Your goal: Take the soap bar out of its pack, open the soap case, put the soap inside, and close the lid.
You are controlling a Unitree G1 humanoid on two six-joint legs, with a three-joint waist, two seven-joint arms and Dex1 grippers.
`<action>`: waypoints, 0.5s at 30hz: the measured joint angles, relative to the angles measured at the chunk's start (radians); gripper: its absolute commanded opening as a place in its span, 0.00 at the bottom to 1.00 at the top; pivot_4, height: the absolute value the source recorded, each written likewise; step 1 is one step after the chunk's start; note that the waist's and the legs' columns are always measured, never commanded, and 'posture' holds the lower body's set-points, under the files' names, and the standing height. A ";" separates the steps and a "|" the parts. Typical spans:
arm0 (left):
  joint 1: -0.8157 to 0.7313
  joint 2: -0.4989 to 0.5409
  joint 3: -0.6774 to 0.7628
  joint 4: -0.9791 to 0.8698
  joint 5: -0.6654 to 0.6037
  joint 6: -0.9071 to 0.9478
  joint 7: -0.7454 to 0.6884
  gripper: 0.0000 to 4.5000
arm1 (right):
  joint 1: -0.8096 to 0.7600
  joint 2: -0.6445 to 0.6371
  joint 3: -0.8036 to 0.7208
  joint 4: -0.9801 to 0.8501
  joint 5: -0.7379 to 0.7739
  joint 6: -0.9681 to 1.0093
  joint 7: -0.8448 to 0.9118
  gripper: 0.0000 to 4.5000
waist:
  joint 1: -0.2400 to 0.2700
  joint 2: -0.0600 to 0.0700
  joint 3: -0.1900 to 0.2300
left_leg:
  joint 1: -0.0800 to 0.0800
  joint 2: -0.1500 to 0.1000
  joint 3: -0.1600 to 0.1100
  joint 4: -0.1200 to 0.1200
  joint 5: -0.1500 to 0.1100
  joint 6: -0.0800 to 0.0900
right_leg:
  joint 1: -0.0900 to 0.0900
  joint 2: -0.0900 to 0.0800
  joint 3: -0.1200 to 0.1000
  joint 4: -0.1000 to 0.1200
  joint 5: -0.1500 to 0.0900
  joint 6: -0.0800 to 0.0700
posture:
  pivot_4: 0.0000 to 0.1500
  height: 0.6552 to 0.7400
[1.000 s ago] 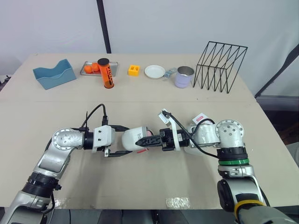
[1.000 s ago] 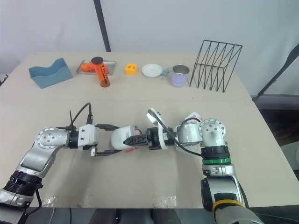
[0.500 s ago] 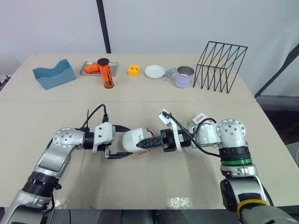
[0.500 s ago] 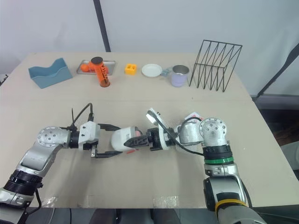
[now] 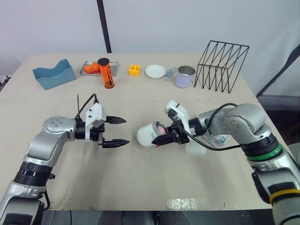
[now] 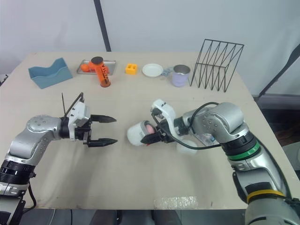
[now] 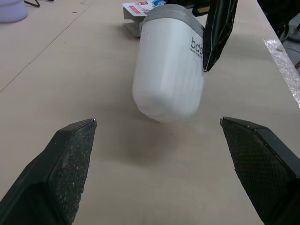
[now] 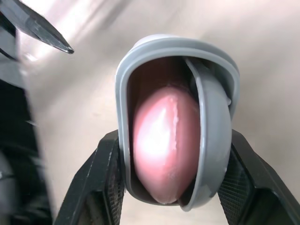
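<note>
Pink oval soap bar (image 8: 164, 145) sits inside the white smooth soap case (image 5: 148, 134), pinched by the right gripper (image 5: 162, 138) over the middle of the beige table (image 5: 140, 187) (lid-closing comes next, I judge); the left gripper (image 5: 126, 131) gapes empty nearby.

Case (image 7: 168, 70): dark letters "bdo" on its white side, just below the grey rim; the word is partly hidden and the rest is unreadable.
Pack (image 7: 138, 7), at 3 o'clock from the case: red and blue print, too small to read.
Orange tube (image 5: 107, 73), at 11 o'clock from the case: black markings, illegible.
</note>
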State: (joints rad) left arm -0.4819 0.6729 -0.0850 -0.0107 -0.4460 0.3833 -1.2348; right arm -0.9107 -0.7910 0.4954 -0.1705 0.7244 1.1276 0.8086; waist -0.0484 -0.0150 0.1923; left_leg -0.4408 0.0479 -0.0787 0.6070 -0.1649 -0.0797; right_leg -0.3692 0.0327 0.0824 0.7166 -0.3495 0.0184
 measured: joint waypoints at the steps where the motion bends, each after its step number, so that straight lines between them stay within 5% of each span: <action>1: -0.002 -0.003 0.000 -0.001 -0.003 0.012 0.006 0.99 | -0.011 -0.010 0.025 -0.004 -0.042 -0.037 0.030 0.45 | 0.000 0.000 0.000 | 0.000 0.000 0.000 0.000 0.000 0.000 | 0.000 0.000 0.000 0.000 0.000 0.000 | 1.00 1.00; 15: -0.051 -0.072 -0.107 -0.090 0.068 0.050 0.081 0.99 | -0.179 -0.020 0.248 -0.017 -0.504 -0.320 0.355 0.45 | 0.001 0.000 0.000 | 0.000 -0.001 -0.001 0.001 0.001 -0.001 | 0.000 -0.001 -0.002 0.000 0.001 -0.002 | 1.00 1.00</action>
State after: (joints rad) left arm -0.5327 0.6012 -0.1925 -0.1004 -0.3780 0.4338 -1.1538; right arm -1.0897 -0.8107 0.7435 -0.1873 0.2202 0.8081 1.1632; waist -0.0478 -0.0153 0.1924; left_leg -0.4413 0.0473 -0.0801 0.6076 -0.1643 -0.0806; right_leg -0.3690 0.0315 0.0809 0.7170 -0.3482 0.0162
